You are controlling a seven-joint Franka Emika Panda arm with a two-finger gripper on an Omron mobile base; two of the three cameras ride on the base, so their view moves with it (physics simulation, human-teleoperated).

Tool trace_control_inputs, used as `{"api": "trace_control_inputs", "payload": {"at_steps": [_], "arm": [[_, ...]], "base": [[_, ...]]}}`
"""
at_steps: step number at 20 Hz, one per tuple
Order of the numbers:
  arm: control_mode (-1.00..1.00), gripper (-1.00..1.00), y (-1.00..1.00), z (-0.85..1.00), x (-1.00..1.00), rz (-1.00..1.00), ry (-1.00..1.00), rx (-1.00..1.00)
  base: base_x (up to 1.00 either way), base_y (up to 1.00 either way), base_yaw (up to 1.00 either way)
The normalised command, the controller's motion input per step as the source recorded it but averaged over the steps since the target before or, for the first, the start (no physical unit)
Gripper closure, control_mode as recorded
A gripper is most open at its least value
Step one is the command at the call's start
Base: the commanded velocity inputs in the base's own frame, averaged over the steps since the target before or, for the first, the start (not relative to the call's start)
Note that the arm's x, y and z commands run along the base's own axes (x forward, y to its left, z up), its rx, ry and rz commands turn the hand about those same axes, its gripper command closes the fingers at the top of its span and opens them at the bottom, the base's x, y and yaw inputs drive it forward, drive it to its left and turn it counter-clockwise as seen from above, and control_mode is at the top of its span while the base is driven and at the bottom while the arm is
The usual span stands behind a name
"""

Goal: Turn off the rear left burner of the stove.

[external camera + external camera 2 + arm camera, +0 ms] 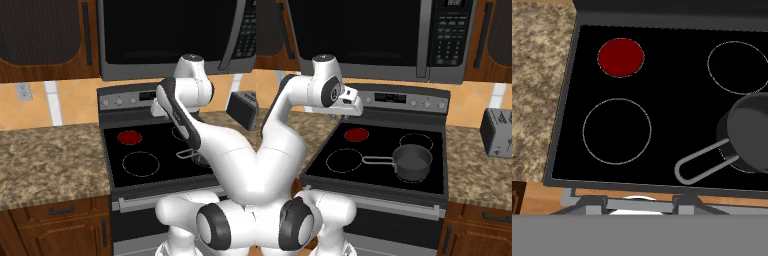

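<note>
The rear left burner (129, 137) (356, 134) (621, 57) glows solid red on the black glass top of the stove (160, 137) (381, 146) (672, 100). Small round knobs (119, 101) (427, 104) and a display line the grey back panel. My gripper (354, 106) hangs high up in front of the red burner, pointing down at the cooktop. Its fingers are spread apart, so it is open.
A dark pan (412, 161) (752, 135) sits on the front right burner, its handle pointing left. The front left ring (141, 163) is black. A microwave (371, 35) hangs overhead. A toaster (498, 132) stands on the right counter; granite counter (50, 160) lies to the left.
</note>
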Motion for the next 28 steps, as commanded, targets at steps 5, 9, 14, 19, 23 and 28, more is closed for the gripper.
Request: {"api": "trace_control_inputs", "payload": {"at_steps": [5, 9, 14, 19, 23, 28], "arm": [[-1.0, -1.0, 0.39, -0.15, -0.13, 0.01, -0.03, -0.02], [-1.0, -1.0, 1.0, -0.31, -0.09, 0.02, -0.06, -0.01], [-1.0, -1.0, 0.69, -0.05, -0.12, 0.03, -0.22, 0.0], [-1.0, -1.0, 0.03, -0.01, -0.56, 0.0, -0.45, -0.01], [-1.0, -1.0, 0.0, -0.32, -0.24, 0.0, -0.51, -0.02], [-1.0, -1.0, 0.0, -0.26, -0.14, 0.0, -0.5, 0.0]], "base": [[0.0, 0.0, 0.0], [0.0, 0.0, 0.0], [0.0, 0.0, 0.0], [0.0, 0.0, 0.0], [0.0, 0.0, 0.0], [0.0, 0.0, 0.0]]}}
